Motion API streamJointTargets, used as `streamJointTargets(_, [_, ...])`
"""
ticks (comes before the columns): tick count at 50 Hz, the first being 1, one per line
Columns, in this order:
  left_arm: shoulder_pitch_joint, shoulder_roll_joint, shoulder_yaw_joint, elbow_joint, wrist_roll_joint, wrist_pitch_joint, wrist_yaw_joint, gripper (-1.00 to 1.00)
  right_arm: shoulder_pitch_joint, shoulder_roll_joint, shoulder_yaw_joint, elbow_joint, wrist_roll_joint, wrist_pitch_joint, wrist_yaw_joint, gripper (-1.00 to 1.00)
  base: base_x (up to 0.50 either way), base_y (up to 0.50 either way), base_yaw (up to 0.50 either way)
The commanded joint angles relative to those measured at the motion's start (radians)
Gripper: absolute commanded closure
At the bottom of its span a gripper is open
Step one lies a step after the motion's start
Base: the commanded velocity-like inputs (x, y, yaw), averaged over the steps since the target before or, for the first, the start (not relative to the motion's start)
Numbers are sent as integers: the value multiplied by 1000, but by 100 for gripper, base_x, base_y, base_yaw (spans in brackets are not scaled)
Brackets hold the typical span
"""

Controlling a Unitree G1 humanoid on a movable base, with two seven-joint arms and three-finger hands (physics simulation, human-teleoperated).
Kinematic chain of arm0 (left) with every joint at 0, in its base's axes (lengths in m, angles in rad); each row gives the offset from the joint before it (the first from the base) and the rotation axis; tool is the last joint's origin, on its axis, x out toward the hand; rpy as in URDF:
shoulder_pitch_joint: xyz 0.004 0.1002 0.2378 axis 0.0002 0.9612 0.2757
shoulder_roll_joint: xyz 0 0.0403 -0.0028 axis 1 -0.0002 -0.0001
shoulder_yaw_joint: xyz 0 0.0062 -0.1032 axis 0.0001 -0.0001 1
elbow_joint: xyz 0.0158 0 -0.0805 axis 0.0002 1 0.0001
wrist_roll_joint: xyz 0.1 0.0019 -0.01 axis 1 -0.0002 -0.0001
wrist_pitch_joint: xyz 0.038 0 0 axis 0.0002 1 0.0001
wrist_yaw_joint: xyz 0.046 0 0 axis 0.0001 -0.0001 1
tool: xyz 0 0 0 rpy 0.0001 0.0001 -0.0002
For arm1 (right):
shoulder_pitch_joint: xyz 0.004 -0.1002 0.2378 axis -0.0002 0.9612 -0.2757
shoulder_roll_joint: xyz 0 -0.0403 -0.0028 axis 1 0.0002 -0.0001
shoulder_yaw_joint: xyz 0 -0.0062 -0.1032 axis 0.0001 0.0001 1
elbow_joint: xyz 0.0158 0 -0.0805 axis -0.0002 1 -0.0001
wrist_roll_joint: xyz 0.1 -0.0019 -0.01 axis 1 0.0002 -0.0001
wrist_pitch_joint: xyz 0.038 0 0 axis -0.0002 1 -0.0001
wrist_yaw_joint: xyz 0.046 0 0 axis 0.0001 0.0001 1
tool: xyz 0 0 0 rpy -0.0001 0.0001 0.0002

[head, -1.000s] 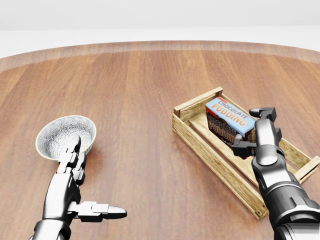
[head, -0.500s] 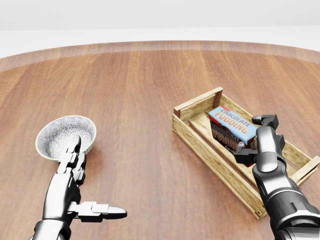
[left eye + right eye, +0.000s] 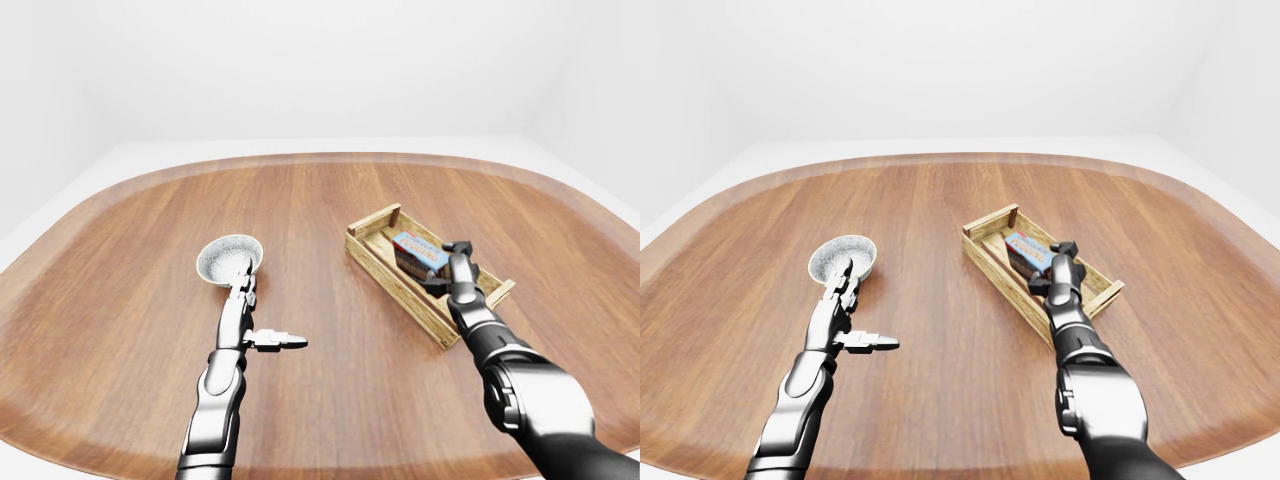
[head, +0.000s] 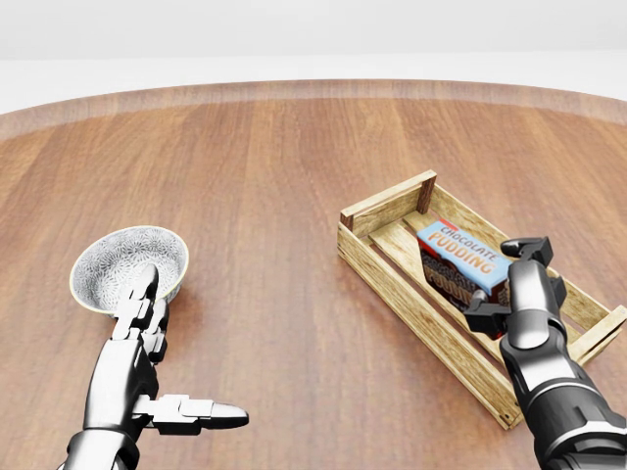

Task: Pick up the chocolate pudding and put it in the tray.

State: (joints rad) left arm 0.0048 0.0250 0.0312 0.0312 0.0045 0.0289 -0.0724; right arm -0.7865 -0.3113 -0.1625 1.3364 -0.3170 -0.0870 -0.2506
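1. Chocolate pudding: a box with a light-blue top face lettered "CHOCOLATE PUDDING" was held tilted over the wooden tray by the right hand, right of centre in the head view
2. Tray: a slatted wooden crate set diagonally on the table, running from centre-right toward the lower right corner of the head view; its short end wall stood at the upper left end
3. Right hand: it entered from the lower right of the head view and stood over the tray, just beside the box's lower right end; one finger jutted left at the box's lower edge. The fingers gripped the box at that end
4. Left hand: it sat at the lower left of the head view with fingers extended and unclenched, thumb pointing right, holding nothing
5. Bowl: a pale speckled bowl stood on the table at the left of the head view, with the left fingertips overlapping its lower rim in view
6. Table: a rounded brown wood-grain surface filled most of each view
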Motion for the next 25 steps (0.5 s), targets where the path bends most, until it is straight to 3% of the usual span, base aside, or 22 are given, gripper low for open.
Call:
streamJointTargets(1, [-6,-3,1,14,-8,-5,-1,-100,15,0,-9,10,13,0,-11,100,0,0,0])
streamJointTargets(25, [-3,-3,1,10,-6,-5,-2,-100,45,6,-17,15,17,0,-10,100,0,0,0])
